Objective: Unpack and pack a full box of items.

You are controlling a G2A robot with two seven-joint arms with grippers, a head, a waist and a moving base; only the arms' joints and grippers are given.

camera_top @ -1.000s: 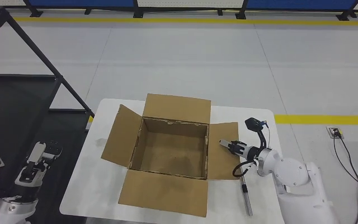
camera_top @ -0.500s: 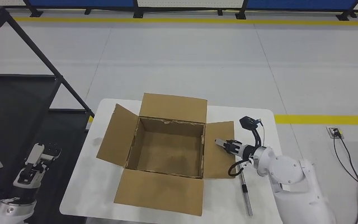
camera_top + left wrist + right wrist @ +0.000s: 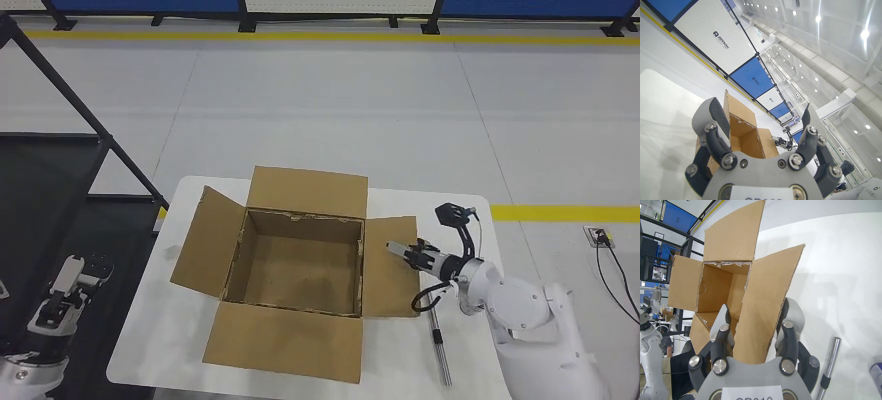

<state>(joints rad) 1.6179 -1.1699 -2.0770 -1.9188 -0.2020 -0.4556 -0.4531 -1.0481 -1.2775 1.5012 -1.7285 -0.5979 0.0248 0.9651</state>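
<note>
Right wrist view, right claw (image 3: 757, 304) spread wide astride box flap (image 3: 768, 279), left claw (image 3: 761, 104) parted

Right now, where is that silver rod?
Top view: the silver rod lies on the table on the robot's right, beside the cardboard box, near the right gripper.

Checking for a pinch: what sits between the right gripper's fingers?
The box flap stands between them, with the right gripper open astride its edge; the right wrist view shows it.
</note>
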